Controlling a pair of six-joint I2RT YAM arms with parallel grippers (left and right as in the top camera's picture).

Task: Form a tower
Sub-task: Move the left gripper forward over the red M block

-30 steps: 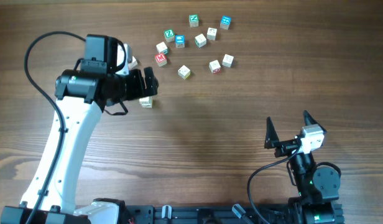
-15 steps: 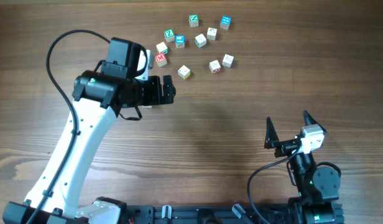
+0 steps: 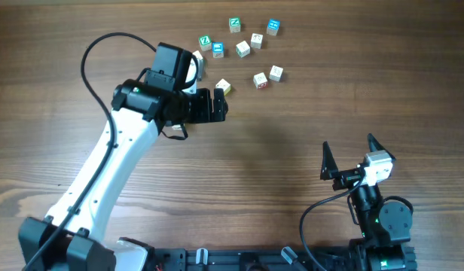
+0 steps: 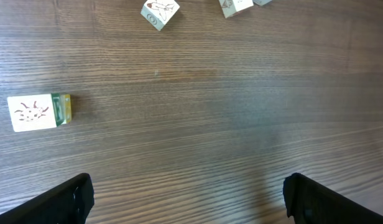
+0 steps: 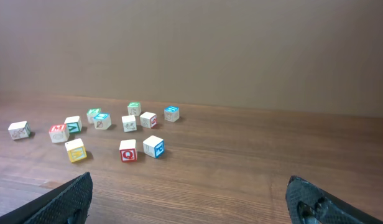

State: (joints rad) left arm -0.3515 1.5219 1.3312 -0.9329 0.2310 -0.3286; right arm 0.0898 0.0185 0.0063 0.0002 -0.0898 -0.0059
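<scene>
Evidently at the fetching step, with left claw (image 3: 221,105) spread empty beside loose far-side cubes (image 3: 242,48), right claw (image 3: 348,141) spread idle, two-cube tower already built; next, centre over yellow-sided cube (image 3: 223,87), lower, pinch.

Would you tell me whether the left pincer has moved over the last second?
Yes. Seen from overhead, the left pincer has travelled rightward: it was well left of the yellow-sided cube and now sits right beside it.

Loose cubes (image 3: 242,49) block your far edge; bare surface (image 3: 292,143) gives free passage toward the right hand (image 3: 349,147).
</scene>
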